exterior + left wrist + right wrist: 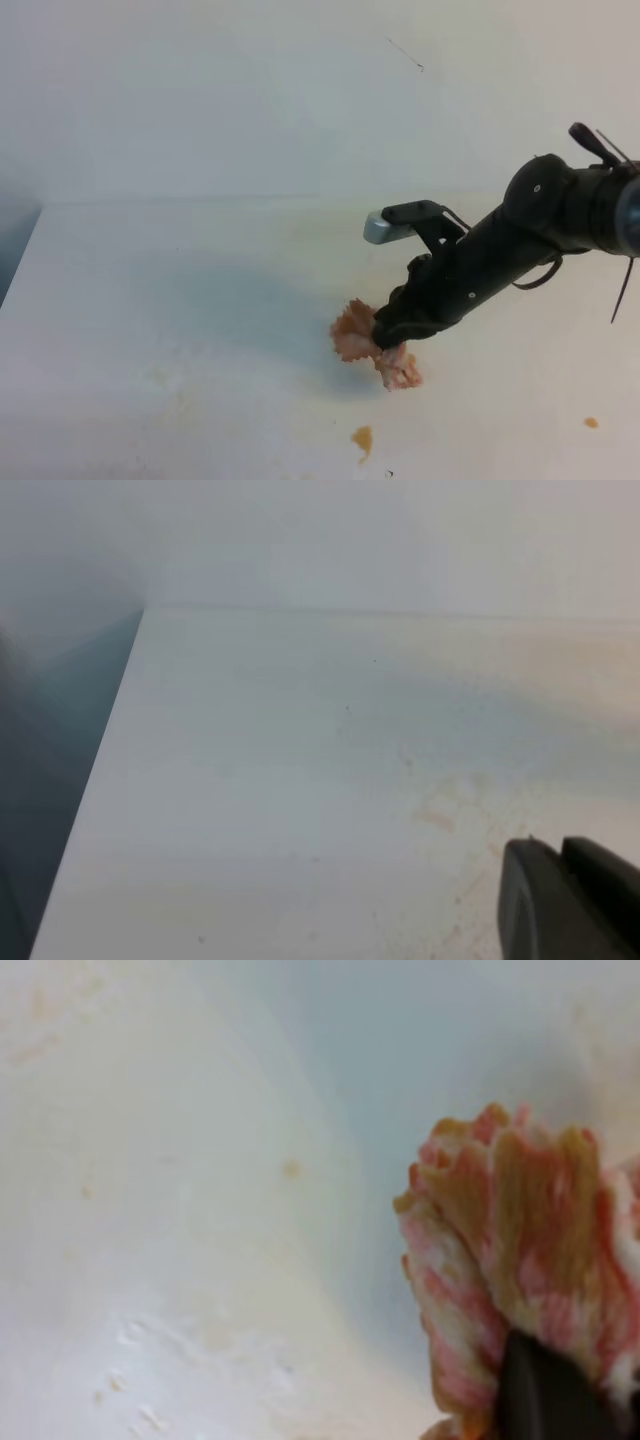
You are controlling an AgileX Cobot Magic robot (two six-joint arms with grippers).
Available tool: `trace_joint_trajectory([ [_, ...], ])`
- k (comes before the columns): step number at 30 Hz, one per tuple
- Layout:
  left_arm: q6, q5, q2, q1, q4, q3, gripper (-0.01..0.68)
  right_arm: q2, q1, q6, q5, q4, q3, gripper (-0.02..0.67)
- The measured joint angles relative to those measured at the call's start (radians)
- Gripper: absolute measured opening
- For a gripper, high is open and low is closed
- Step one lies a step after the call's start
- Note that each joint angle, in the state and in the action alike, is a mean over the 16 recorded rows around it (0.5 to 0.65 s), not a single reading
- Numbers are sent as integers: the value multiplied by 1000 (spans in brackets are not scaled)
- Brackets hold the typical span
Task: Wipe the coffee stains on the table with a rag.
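My right gripper [388,335] reaches in from the right and is shut on the rag [352,335], a pink-and-white wad with brownish patches, held down at the table [150,300]. A small orange-brown coffee stain [362,438] lies just in front of the rag, apart from it, and a tiny dot [591,422] lies at the far right. In the right wrist view the rag [520,1260] fills the right side above a dark fingertip [545,1390]. The left gripper [562,848] shows only in the left wrist view, its fingers together over faint tan smears [435,815].
The plain white wall [250,90] rises behind the table. The table's left edge [22,250] drops off to a dark gap, also in the left wrist view [100,770]. Faint yellowish smudges [180,395] mark the front left of the top.
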State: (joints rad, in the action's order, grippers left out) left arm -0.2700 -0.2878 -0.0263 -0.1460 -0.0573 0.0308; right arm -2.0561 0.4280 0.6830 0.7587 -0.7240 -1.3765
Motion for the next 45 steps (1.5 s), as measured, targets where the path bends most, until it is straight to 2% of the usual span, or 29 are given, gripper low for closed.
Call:
trace_joint_trajectory([
  [11,0,-2,0,0,0,0,-3,65,67,166,89,-148,38,31],
  [19,0,-4,0,0,0,0,-3,68,155,197,82,-161,150,31],
  [24,0,-4,0,0,0,0,-3,69,166,201,42,-155,225,31],
  [30,0,-1,2,0,0,-2,-3,72,103,201,-21,-144,274,31],
  [38,0,0,2,0,0,-2,-2,75,-48,201,-97,-153,284,31],
  [45,0,-1,0,0,0,0,-3,75,-148,259,-94,-259,284,31],
])
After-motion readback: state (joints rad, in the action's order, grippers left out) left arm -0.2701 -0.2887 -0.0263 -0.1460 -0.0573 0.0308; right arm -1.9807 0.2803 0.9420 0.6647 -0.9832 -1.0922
